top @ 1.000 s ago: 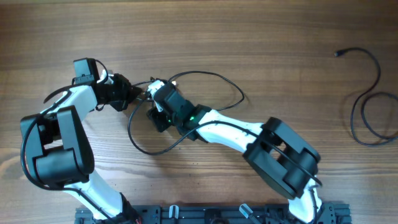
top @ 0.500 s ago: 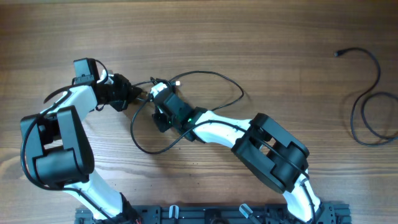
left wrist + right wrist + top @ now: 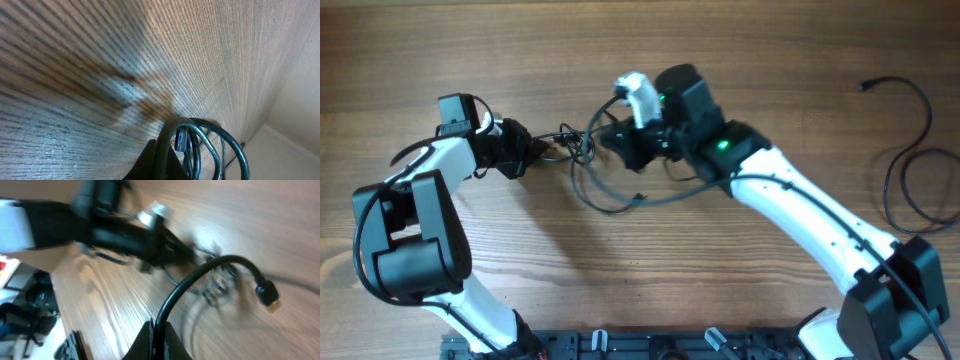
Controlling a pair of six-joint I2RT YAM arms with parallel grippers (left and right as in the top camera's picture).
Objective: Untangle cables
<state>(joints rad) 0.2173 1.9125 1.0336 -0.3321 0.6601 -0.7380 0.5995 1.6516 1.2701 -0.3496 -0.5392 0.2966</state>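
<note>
Tangled black cables (image 3: 582, 160) lie in loose loops on the wooden table between my two grippers. My left gripper (image 3: 527, 148) is shut on one cable end at the left of the tangle; in the left wrist view (image 3: 167, 150) the cord runs between its fingers, with a blue-tipped USB plug (image 3: 180, 141) and several loops beside it. My right gripper (image 3: 612, 140) is shut on another cable strand at the tangle's right side; in the right wrist view (image 3: 157, 330) the cord (image 3: 200, 277) arches up from its fingers to a plug end (image 3: 267, 294).
A separate black cable (image 3: 910, 150) lies in a loose curl at the far right of the table. The left arm (image 3: 75, 222) shows blurred across the right wrist view. The arm bases stand at the front edge.
My right gripper has swung up and to the right with its cable strand, and the arm has straightened. The loops have been pulled rightward and tighter. The left gripper has stayed in place.
</note>
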